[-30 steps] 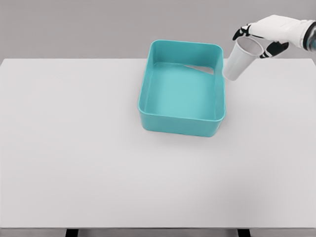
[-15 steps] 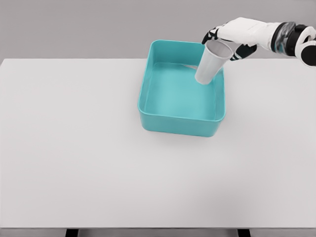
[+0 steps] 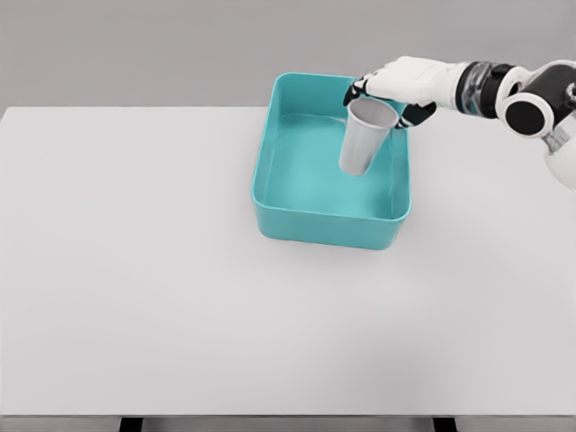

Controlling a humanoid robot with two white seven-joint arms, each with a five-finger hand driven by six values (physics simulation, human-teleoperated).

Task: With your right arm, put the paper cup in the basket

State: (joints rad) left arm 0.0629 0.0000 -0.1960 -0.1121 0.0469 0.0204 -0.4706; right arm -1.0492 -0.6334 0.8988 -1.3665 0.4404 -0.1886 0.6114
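White tabletop [image 3: 135, 270], grey backdrop. Paper cup [image 3: 363, 139] pinched at rim by right hand [image 3: 393, 85], hanging tilted above teal basket [image 3: 324, 225] interior, near far right corner. Likely light, thin-walled, easily crushed; rim stiffest, best hold. Left arm unseen.

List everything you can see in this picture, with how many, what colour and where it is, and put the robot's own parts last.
table: one, white, fills most of the view.
basket: one, teal, rectangular, on the table right of the middle toward the far edge.
paper cup: one, white, tilted, rim up, over the basket's right rear part.
right hand: one, white with dark joints, reaching in from the right, fingers closed around the cup's rim.
left hand: not in view.
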